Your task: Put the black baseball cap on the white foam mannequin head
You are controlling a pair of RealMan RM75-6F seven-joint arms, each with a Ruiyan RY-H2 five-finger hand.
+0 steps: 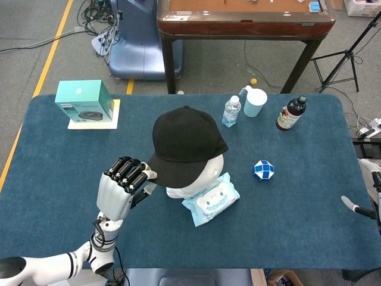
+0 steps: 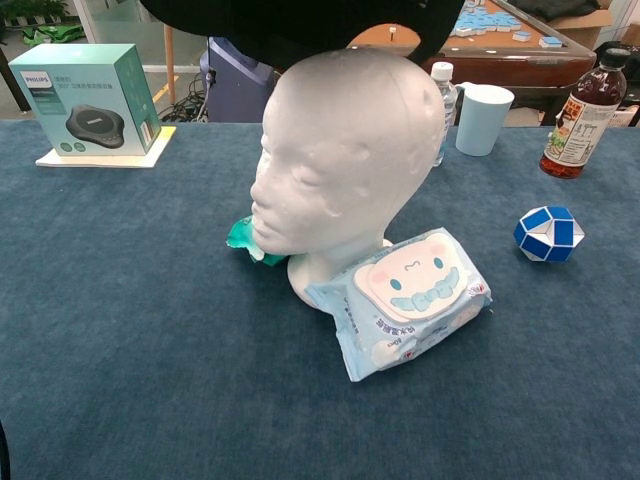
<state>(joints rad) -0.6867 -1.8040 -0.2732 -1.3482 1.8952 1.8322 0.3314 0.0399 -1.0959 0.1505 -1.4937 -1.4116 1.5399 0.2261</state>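
Surface: blue felt table (image 1: 286, 232); grey floor, wooden table (image 1: 244, 18) behind.
Writing: "PHILIPS" on teal box (image 2: 85, 95).
Left hand (image 1: 122, 185): pinching brim of black baseball cap (image 1: 187, 143), over white foam mannequin head (image 2: 345, 150).
Right hand (image 1: 366, 202): mostly cropped, state unclear.

My blue-carpeted table (image 1: 286, 208) carries a scatter of everyday goods. At the far left, a teal boxed Philips device (image 1: 84, 101) sits on a pale yellow card (image 1: 113, 116). Near the middle, a wet-wipes pack (image 2: 405, 298) printed with a cartoon face lies flat, and a crumpled green wrapper (image 2: 246, 240) shows just to its left. A blue-and-white twist puzzle (image 1: 263, 170) rests to the right. Along the far edge stand a small water bottle (image 1: 231, 111), a light blue cup (image 1: 255, 102) just beside it, and a dark-liquid bottle (image 1: 290, 114) further right. Beyond my table stand a brown wooden table (image 1: 244, 21), floor cables (image 1: 95, 15) and a tripod (image 1: 345, 56).
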